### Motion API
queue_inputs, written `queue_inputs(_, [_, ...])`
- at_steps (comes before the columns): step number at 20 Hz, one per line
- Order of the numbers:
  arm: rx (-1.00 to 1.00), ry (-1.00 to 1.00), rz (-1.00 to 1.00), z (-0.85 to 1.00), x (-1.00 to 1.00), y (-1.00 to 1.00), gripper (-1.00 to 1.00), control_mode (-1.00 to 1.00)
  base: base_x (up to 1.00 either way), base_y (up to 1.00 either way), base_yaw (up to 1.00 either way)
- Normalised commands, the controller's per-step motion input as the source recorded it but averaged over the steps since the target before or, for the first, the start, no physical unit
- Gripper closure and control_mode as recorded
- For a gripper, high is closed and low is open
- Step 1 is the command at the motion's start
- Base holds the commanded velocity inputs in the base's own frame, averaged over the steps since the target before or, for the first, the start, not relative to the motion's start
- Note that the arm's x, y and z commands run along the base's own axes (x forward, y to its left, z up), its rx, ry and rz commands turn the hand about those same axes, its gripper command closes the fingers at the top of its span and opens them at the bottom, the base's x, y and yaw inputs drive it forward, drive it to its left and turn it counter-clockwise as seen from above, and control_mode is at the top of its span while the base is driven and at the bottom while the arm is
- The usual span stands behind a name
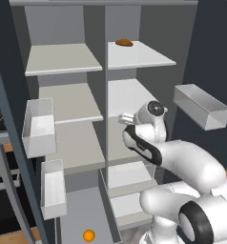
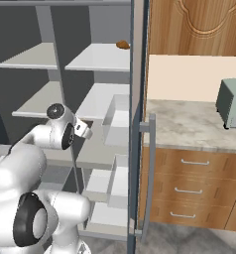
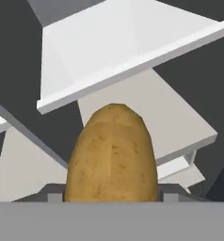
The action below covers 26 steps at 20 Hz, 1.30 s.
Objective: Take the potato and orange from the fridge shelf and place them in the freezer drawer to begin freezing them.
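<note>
Hand view: hand [image 3: 112, 195] clamps the potato [image 3: 112, 155] — arm raised mid-fridge.

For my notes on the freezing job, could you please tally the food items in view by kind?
Potato: 1, held in the gripper
Orange: 1, in the freezer drawer
Brown bread-like lump: 1, on the top shelf
Total: 3

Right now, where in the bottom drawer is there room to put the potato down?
The freezer drawer is bare except the orange near its front edge. Everything behind the orange, beside the door bin, is free. The pincer holds the potato.
</note>
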Motion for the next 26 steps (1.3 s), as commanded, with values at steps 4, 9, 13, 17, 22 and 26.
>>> queue_inputs(4, [0.00, 0.10, 0.00, -0.33, -0.64, 0.01, 1.00, 1.00, -0.25, 0.01, 0.00])
queue_inputs(9, [0.00, 0.00, 0.00, 0.00, 0.00, 0.00, 1.00, 1.00, -0.79, 0.21, 0.04])
queue_inputs(13, [0.00, 0.00, 0.00, 0.00, 0.00, 0.00, 1.00, 1.00, -0.31, 0.40, 0.12])
queue_inputs(17, [0.00, 0.00, 0.00, 0.00, 0.00, 0.00, 1.00, 1.00, -0.03, 0.79, 0.08])
queue_inputs(22, [0.00, 0.00, 0.00, 0.00, 0.00, 0.00, 1.00, 1.00, -0.13, 0.25, 0.08])
queue_inputs(26, [-0.08, 0.05, 0.06, -0.49, 0.35, -0.01, 1.00, -1.00, 0.02, 0.04, 0.03])
